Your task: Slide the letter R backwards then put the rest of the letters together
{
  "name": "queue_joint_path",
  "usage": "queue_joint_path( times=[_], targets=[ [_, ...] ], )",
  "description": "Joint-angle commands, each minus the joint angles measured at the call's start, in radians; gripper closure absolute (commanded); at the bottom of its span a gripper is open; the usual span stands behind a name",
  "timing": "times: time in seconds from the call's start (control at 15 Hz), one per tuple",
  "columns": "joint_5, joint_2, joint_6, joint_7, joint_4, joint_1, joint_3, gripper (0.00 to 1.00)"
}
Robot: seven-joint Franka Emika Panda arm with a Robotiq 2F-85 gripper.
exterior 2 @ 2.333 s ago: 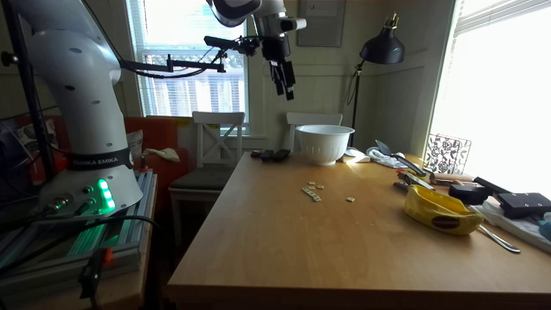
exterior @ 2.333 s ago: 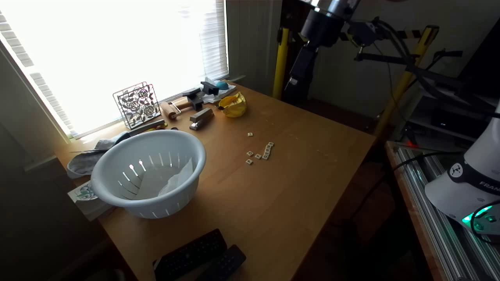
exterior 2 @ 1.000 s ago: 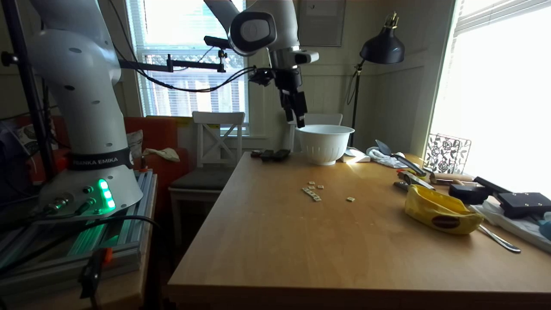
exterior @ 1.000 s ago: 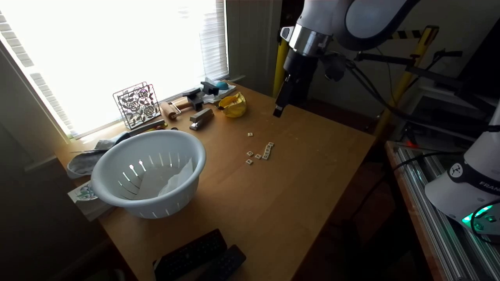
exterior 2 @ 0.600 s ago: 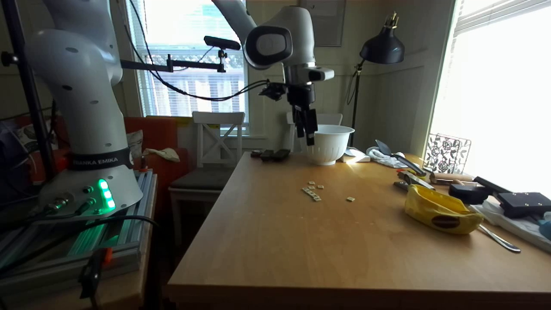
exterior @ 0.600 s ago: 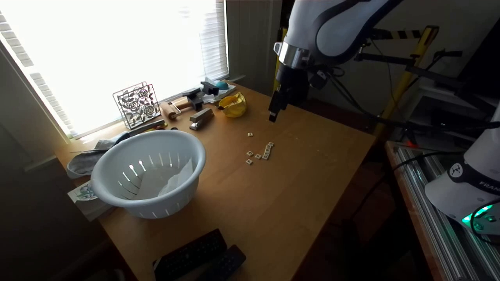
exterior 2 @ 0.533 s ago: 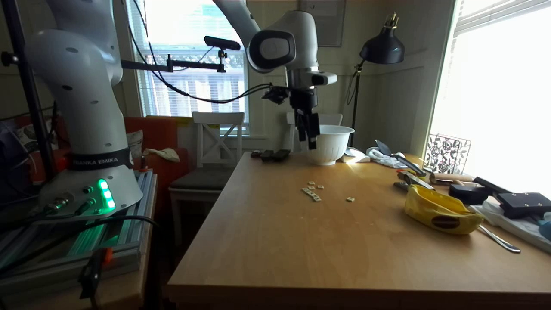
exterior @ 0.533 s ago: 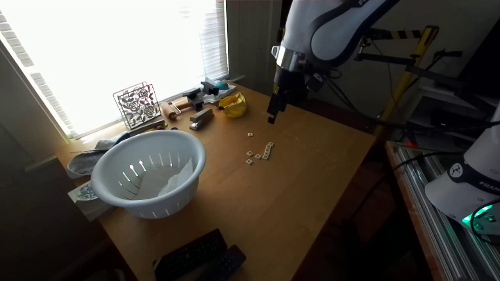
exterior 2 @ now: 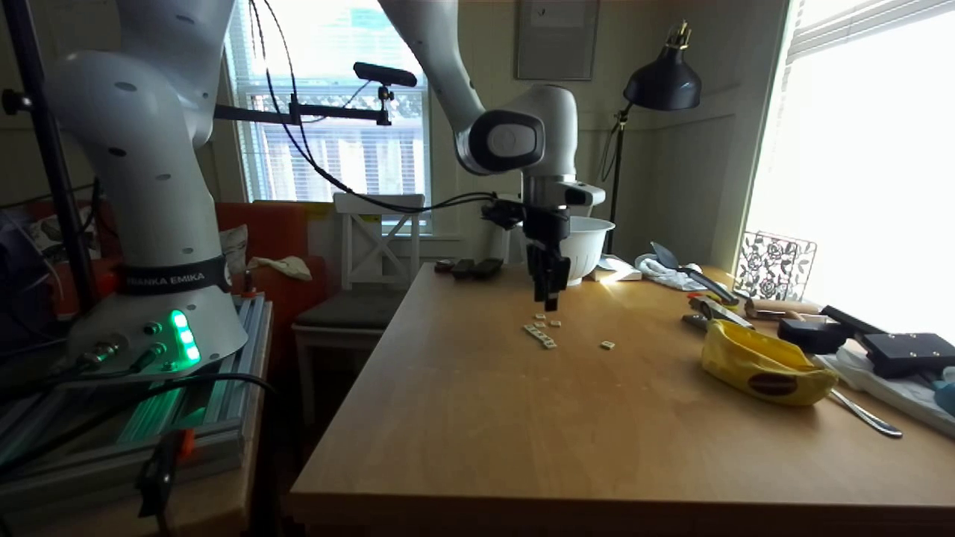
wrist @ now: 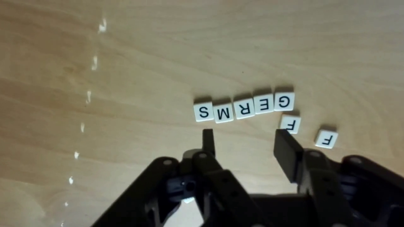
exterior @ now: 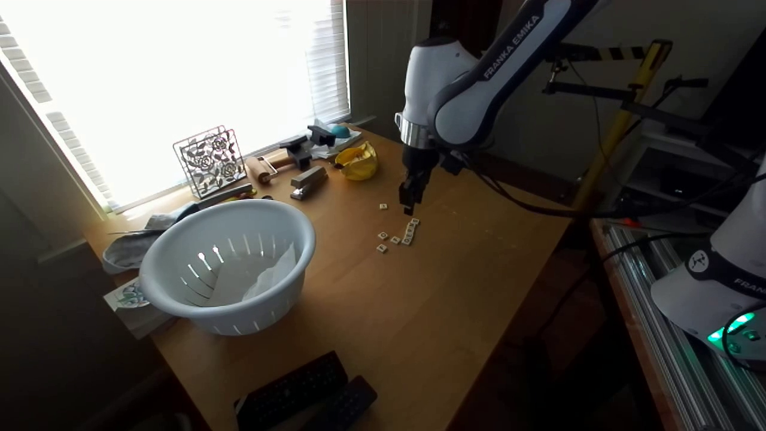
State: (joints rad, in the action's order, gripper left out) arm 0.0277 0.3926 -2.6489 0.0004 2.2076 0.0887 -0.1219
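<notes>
White square letter tiles lie on the wooden table. In the wrist view the S (wrist: 203, 111), M (wrist: 223, 113), R (wrist: 244, 108), E (wrist: 264, 104) and G (wrist: 284, 101) form a slightly crooked row, with R between M and E. An F (wrist: 293, 121) sits just off the G, partly behind a fingertip; another F (wrist: 327, 139) is farther out. In an exterior view an O (exterior: 383, 236) lies near the F tiles, and a lone tile (exterior: 383, 206) lies apart. My gripper (wrist: 243, 138) is open and empty, above the table beside the row; it also shows in both exterior views (exterior: 408, 209) (exterior 2: 549, 304).
A white slotted bowl (exterior: 263, 317) stands on the table beyond the tiles. Dark remotes (exterior: 299, 389) lie near an edge. A yellow pouch (exterior: 364, 169), a stapler (exterior: 308, 180) and a metal holder (exterior: 210, 161) line the window side.
The arm has come down from high above the table to a little above the tiles, and the gripper now points more straight down. The tiles have not moved.
</notes>
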Motion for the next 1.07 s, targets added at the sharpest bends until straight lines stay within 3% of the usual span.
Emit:
queue_joint_path(
  times=[0.0,0.2,0.27,1.0],
  targets=[
    [-0.039,0.068,0.03,0.051,-0.055,-0.023,-0.01,0.78],
    [-0.035,0.094,0.041,0.058,-0.065,-0.035,-0.006,0.98],
    [-0.032,0.1,0.047,0.061,-0.07,-0.037,-0.005,1.0],
    [-0.012,0.167,0.062,0.069,-0.142,-0.034,0.01,1.0]
  ],
)
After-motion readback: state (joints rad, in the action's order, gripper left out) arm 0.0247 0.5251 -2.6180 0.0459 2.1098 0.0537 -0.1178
